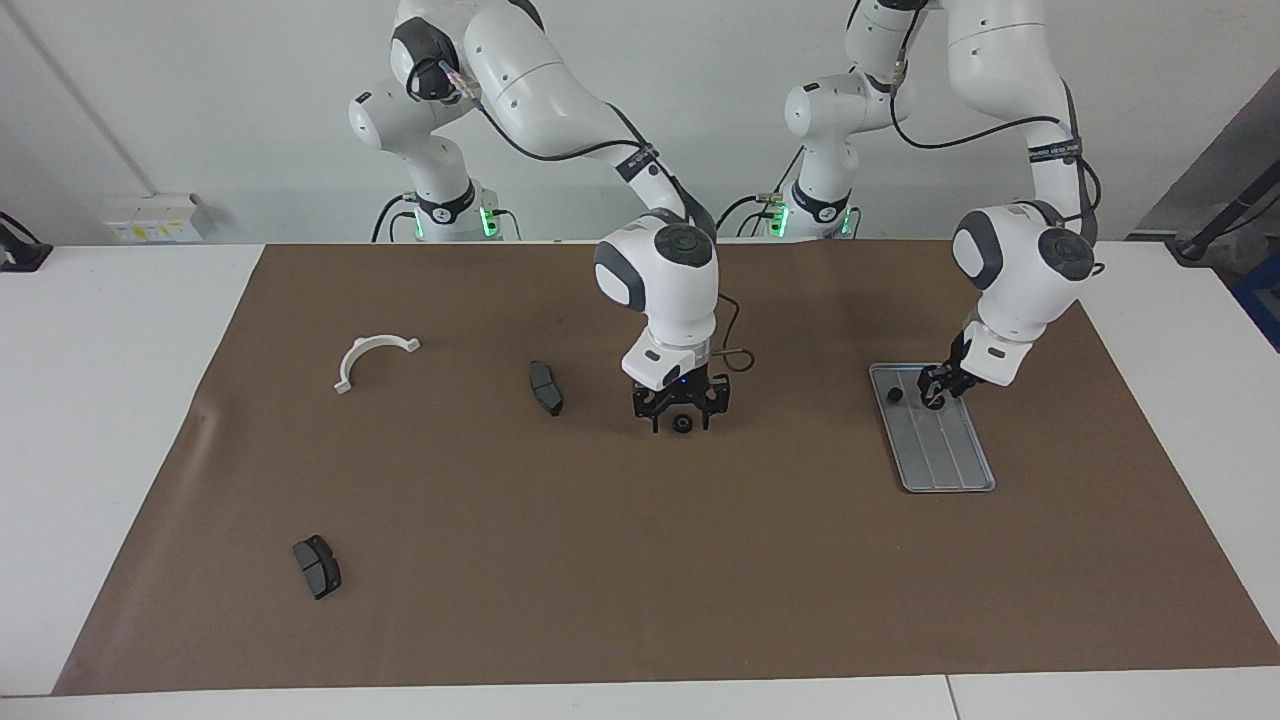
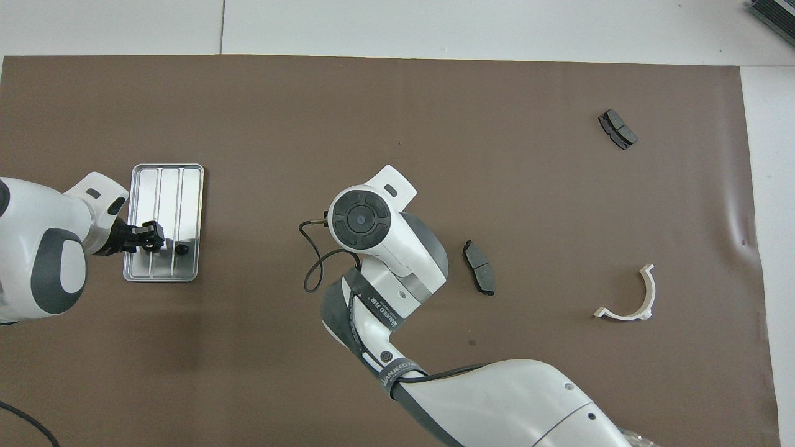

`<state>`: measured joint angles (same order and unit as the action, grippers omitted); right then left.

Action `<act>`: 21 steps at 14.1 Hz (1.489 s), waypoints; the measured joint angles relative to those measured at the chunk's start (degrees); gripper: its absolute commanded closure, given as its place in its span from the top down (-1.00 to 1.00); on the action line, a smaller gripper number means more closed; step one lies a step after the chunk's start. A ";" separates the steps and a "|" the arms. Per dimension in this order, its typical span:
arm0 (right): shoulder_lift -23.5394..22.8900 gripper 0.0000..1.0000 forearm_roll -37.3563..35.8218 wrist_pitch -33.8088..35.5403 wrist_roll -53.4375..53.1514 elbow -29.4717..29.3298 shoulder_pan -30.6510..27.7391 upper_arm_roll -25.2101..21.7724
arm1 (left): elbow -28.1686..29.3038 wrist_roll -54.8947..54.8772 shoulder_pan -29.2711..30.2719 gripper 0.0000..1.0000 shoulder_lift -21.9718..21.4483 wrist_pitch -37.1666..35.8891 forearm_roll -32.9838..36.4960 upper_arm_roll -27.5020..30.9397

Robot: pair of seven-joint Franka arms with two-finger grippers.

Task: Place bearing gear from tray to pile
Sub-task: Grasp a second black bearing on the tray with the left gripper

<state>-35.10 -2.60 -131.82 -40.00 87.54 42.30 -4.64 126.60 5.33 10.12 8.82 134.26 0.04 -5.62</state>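
Right gripper low on the worktop with jaws round a black gear, grip unclear; left gripper over the tray, jaws part open around a gear, another gear just beside it.

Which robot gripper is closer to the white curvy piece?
The right gripper. It is around a small black gear mid-table, a few parts from the white half-ring bracket. The left gripper is over the tray.

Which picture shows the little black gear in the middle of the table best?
The facing view. There the small black gear sits on the brown mat between the right gripper's fingertips. In the overhead view the right arm's wrist covers it, so none of it shows.
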 measured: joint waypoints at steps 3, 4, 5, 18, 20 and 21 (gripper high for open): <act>-0.24 0.38 -0.10 -0.07 0.37 0.61 0.07 -0.01 | 0.89 0.00 0.00 0.11 -0.01 0.57 0.00 -0.02; -0.37 0.39 -0.12 -0.44 0.51 0.88 0.10 -0.01 | 1.47 0.00 0.00 0.10 -0.02 1.31 0.00 -0.03; -0.51 0.38 -0.16 -1.00 0.58 1.03 0.11 -0.01 | 1.94 0.01 -0.01 0.09 -0.04 1.87 0.00 -0.05; -0.88 0.11 -1.24 -0.84 0.84 1.91 1.53 -0.30 | 2.33 0.01 -0.10 -0.72 -0.73 2.46 -0.03 -0.29; -0.88 0.04 -1.25 -0.85 0.85 1.91 1.52 -0.39 | 0.46 0.18 -0.25 -0.73 -0.69 1.77 -0.03 -0.39; -0.88 -0.09 -1.25 -0.85 0.85 1.92 1.53 -0.39 | -1.46 0.89 -0.73 -0.73 -0.58 0.17 -0.03 -0.40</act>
<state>-35.98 -3.85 -132.67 -39.15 89.46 43.84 -5.02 125.14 6.22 9.38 8.24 134.43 0.01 -6.02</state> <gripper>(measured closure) 0.449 0.652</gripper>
